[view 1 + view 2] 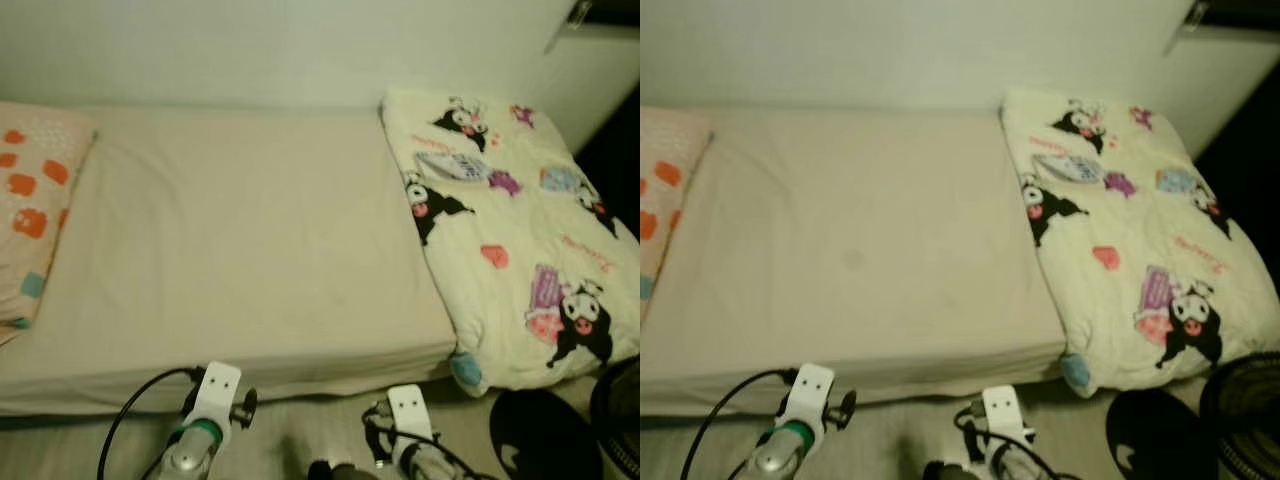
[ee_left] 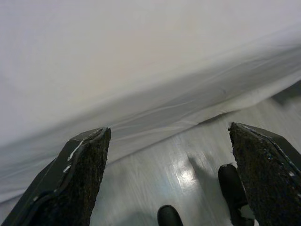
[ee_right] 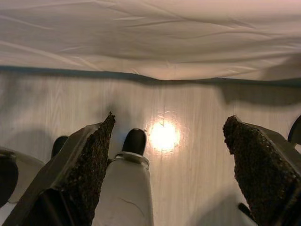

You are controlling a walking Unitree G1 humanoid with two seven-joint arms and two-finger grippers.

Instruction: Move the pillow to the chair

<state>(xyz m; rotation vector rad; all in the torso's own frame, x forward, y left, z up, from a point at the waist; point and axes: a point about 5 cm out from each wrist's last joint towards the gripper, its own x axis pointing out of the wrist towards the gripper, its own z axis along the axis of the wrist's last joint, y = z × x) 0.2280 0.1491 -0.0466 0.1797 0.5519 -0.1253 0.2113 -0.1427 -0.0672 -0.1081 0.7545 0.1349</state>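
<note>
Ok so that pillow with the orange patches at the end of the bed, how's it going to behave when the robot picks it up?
The pillow looks plump and soft, so it will probably sag and fold around whatever pinches it. It is likely light for its bulk. Its fabric cover may slip or bunch, so a gripper might catch only the cloth. Both grippers, left and right, hang open over the floor.

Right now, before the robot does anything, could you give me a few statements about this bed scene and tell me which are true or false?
1. The pillow with orange patches lies at the bed's left end. True.
2. The cartoon quilt covers the whole bed. False: it lies folded at the right end.
3. The left gripper is open. True.
4. The right gripper holds the pillow. False: it is open and empty above the floor.
</note>
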